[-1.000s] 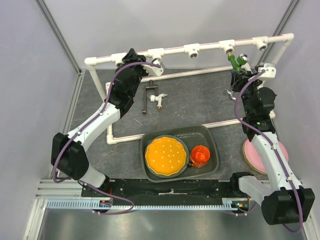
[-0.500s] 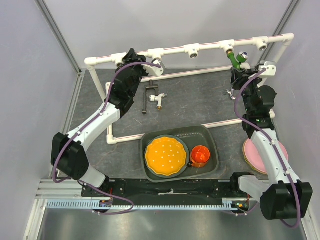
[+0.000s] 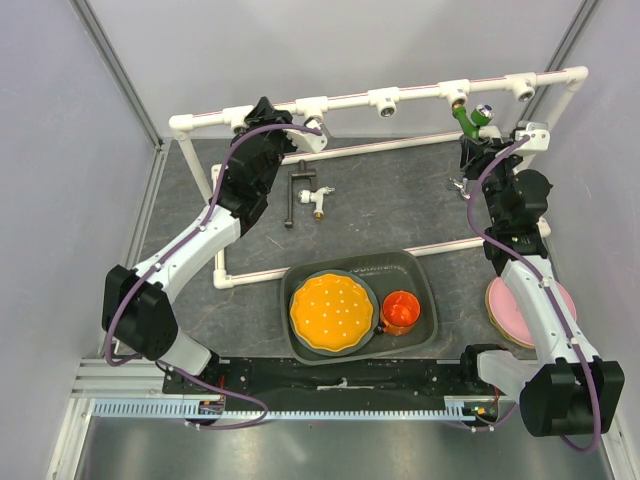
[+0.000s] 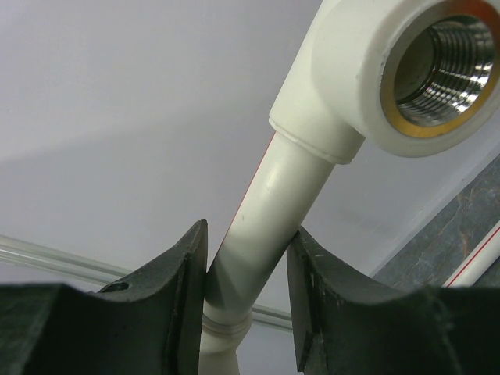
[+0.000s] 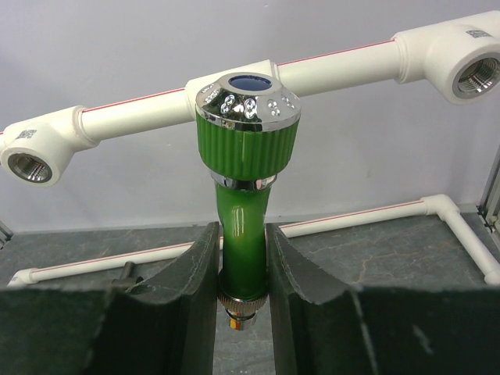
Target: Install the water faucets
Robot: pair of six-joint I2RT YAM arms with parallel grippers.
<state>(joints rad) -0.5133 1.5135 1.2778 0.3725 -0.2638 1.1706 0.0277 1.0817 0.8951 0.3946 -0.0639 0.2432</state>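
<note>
Though small from above at the far right corner of the surface (image 3: 400,210), the green faucet (image 5: 244,226) shows close-up a ribbed collar and chrome blue-centred cap, pinched by right fingers (image 5: 187,297); left fingers (image 4: 176,305) clamp white pipe (image 4: 262,226).

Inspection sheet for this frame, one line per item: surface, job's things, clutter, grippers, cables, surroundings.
Surface: dark grey mat, no spills seen.
Job's things: green faucet held up at the PVC pipe frame, seating cannot be told; black-handled faucet and small silvery faucet lie on the mat.
Clutter: grey tray holding orange plate and orange cup; pink plate under the right arm.
Grippers: left gripper shut on a frame pipe; right gripper shut on the green faucet.
Cables: purple cables along both arms, no snag seen.
Surroundings: pale enclosure walls.
</note>
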